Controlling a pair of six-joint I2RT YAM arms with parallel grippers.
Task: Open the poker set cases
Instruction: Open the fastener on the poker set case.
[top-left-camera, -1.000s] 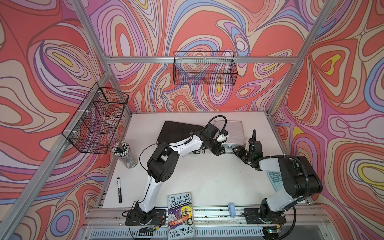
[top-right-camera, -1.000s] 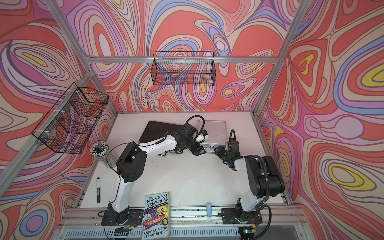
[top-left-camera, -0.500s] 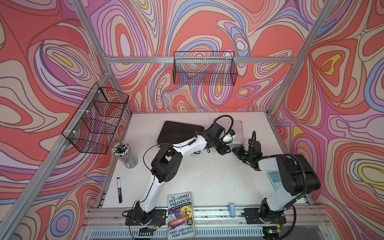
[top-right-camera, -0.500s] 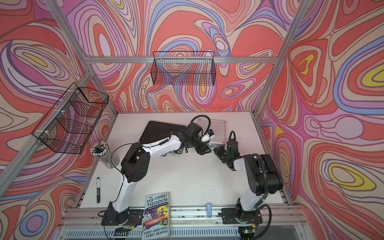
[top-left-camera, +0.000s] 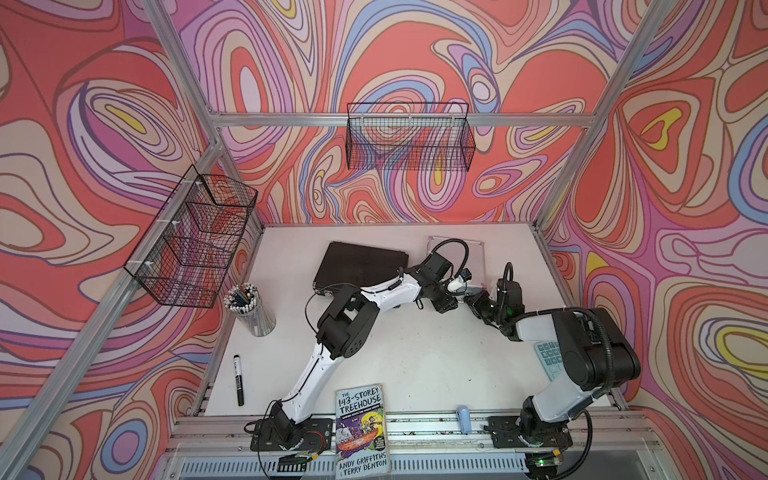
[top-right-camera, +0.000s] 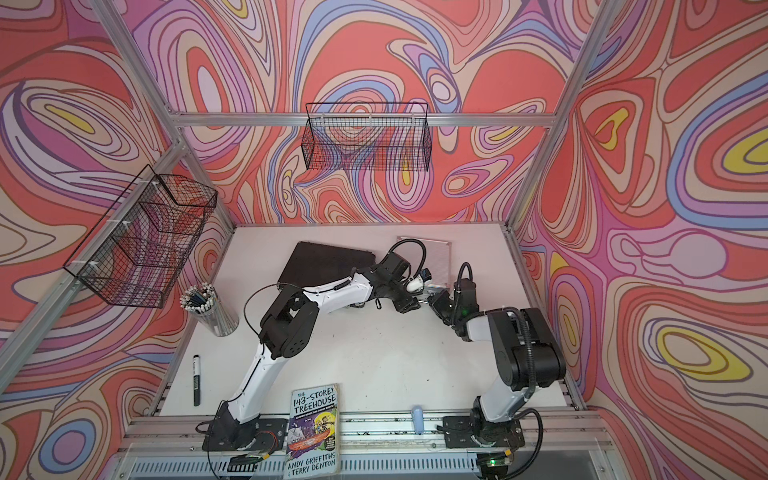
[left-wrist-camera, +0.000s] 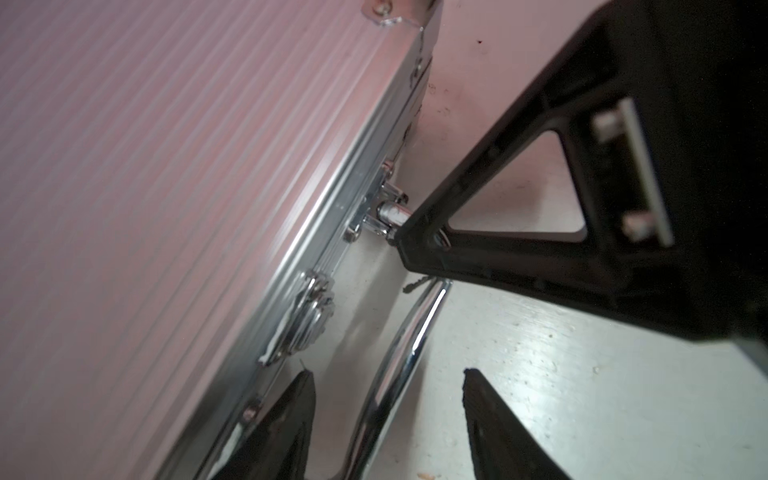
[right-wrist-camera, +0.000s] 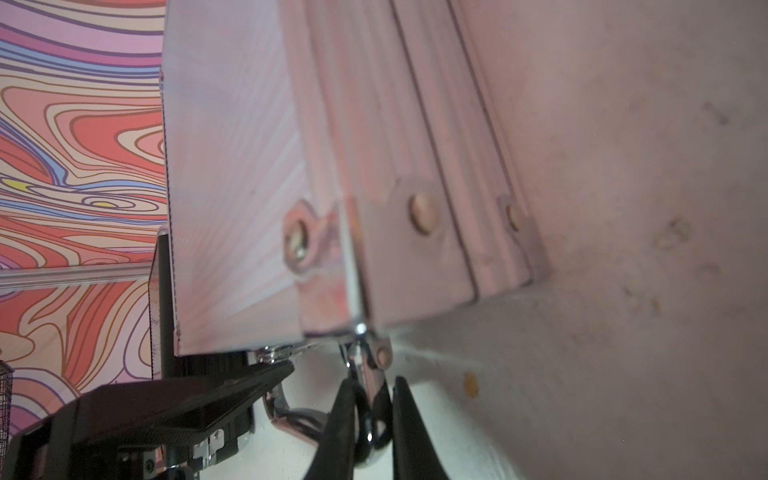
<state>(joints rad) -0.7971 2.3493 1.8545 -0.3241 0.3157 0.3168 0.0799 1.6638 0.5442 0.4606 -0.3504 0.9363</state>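
Note:
The silver ribbed poker set case (top-left-camera: 469, 253) (top-right-camera: 440, 257) lies at the back right with its lid down. The wider black case (top-left-camera: 357, 264) (top-right-camera: 324, 262) lies closed to its left. Both grippers are at the silver case's front edge. My right gripper (right-wrist-camera: 376, 399) (top-left-camera: 471, 297) is shut on one end of the case's chrome handle (right-wrist-camera: 368, 386), near its pivot. My left gripper (left-wrist-camera: 386, 399) (top-left-camera: 446, 305) is open, and the chrome handle (left-wrist-camera: 415, 332) runs between its fingers without touching them. A latch (left-wrist-camera: 309, 316) on the front rim sits closed.
A paperback book (top-left-camera: 361, 428) lies at the front edge, with a small blue object (top-left-camera: 463, 417) on the rail beside it. On the left are a black marker (top-left-camera: 239, 380) and a cup of pens (top-left-camera: 249, 305). A teal calculator (top-left-camera: 548, 357) lies under the right arm. Wire baskets (top-left-camera: 409, 137) hang on the walls.
My right gripper has closed on the handle's end. My left arm has shifted right along the front of the silver case, bringing its open fingers around the handle.

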